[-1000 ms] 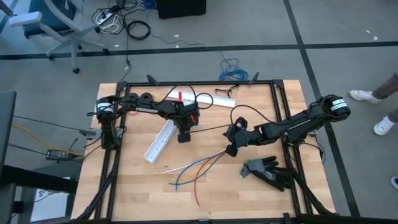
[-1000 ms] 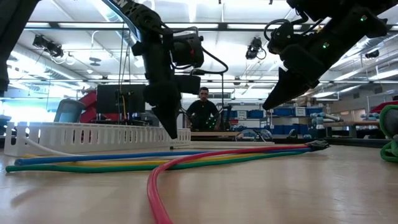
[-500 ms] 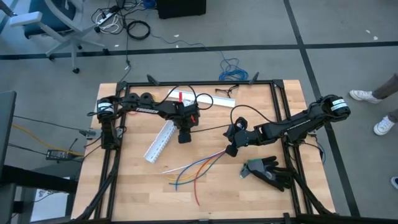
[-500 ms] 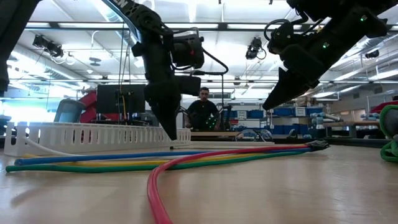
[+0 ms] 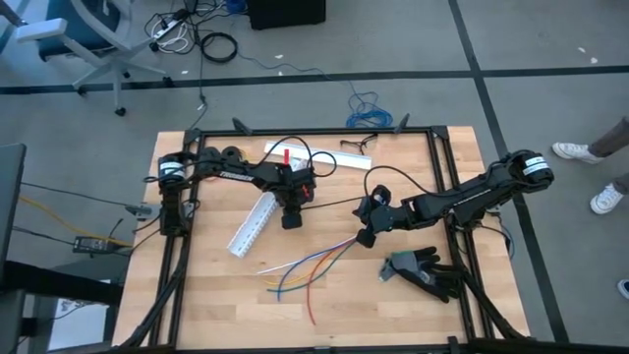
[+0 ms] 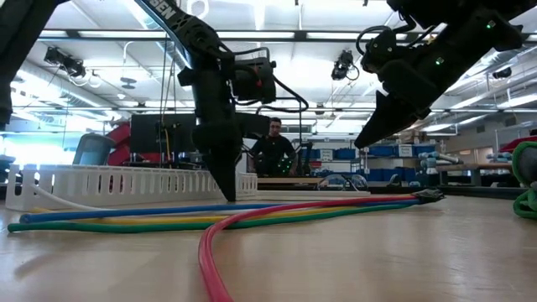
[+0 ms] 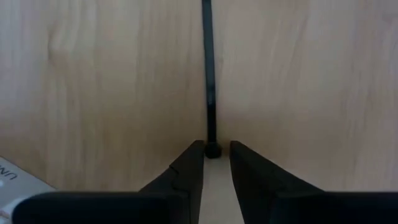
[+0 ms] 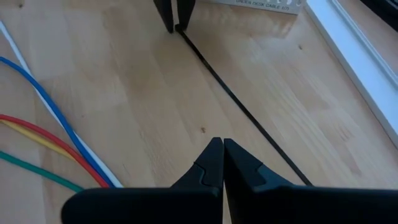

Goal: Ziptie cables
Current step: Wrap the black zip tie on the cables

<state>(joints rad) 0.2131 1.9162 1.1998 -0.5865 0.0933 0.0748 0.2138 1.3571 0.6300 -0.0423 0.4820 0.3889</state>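
Observation:
The cables (image 5: 300,270), blue, red, yellow, green and white, lie loose on the wooden table, fanned toward its near side (image 6: 252,210) (image 8: 62,143). The thin black ziptie (image 7: 210,74) lies flat beyond them (image 5: 334,204) (image 8: 236,102). My left gripper (image 7: 214,148) points down at the ziptie's head end (image 7: 213,150). It is narrowly open, with a finger on either side of the head and a gap showing to only one. My right gripper (image 8: 222,144) hangs shut and holding nothing above the cables' far ends (image 5: 366,239) (image 6: 361,143).
A white slotted duct (image 5: 254,223) lies just left of my left gripper, and a second white duct (image 5: 319,157) sits at the far edge. A black glove (image 5: 428,272) lies near the right edge. A person (image 6: 275,151) stands beyond the table, and shoes (image 5: 575,150) show to its right.
My left gripper has sunk a little toward the table, its fingertips coming down at the ziptie's end. My right gripper, the cables and the ziptie have stayed where they were.

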